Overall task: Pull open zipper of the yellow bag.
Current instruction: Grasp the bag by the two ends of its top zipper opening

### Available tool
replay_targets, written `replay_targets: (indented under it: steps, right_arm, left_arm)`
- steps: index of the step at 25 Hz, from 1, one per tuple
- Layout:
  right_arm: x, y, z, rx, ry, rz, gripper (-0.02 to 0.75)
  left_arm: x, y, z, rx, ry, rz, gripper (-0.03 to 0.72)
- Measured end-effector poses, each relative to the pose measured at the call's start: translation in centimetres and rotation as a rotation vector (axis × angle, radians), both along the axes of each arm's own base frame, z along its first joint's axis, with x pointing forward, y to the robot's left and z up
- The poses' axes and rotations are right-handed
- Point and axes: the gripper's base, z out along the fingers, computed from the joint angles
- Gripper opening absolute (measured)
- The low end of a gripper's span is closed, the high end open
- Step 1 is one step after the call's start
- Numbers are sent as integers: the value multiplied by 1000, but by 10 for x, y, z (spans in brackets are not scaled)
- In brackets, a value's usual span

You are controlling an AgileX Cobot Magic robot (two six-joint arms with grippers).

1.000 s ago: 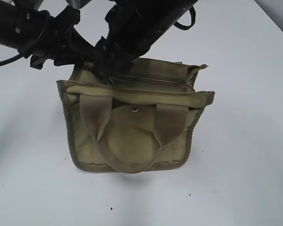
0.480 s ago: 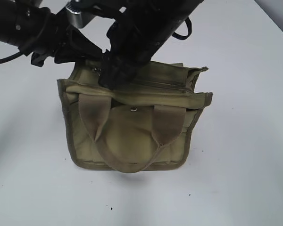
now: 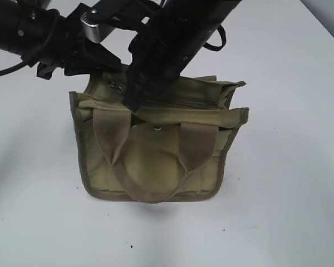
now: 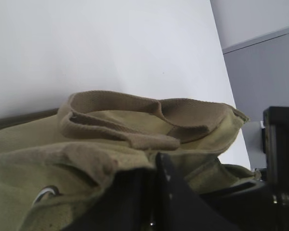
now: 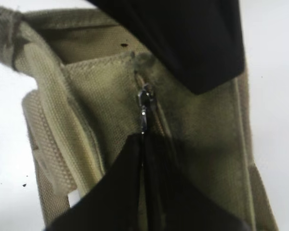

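A small olive-yellow canvas bag, the yellow bag (image 3: 156, 144), stands upright near the middle of a plain white table (image 3: 289, 183). One wide webbing handle hangs in a loop down its front face, with a round metal snap (image 3: 158, 129) between its two ends.

Two black robot arms reach down onto the top of the bag from the far edge of the table. The left gripper (image 3: 94, 61) presses against the bag's upper left corner. In the left wrist view its dark fingers (image 4: 159, 192) are drawn nearly together on a fold of canvas at the bag's top edge.

The right gripper (image 3: 134, 100) comes down onto the top panel, left of centre, where the zipper (image 3: 195, 103) runs along the bag's length. In the right wrist view its two fingers (image 5: 130, 192) are closed tight together, pinching the lower end of the small silver pull tab (image 5: 144, 111). The tab sits near one end of the zipper line, against the khaki tape.
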Motion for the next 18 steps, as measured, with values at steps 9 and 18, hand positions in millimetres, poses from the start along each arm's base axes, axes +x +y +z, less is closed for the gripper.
replay_targets:
  steps: [9,18]
  right_arm:
    - [-1,-48,16,-124,174,-153,2]
    - [21,-135,30,-126,334,-515,2]
  left_arm:
    - [-2,-2,1,-19,14,-11,29]
    - [-1,-2,2,-25,10,-4,29]
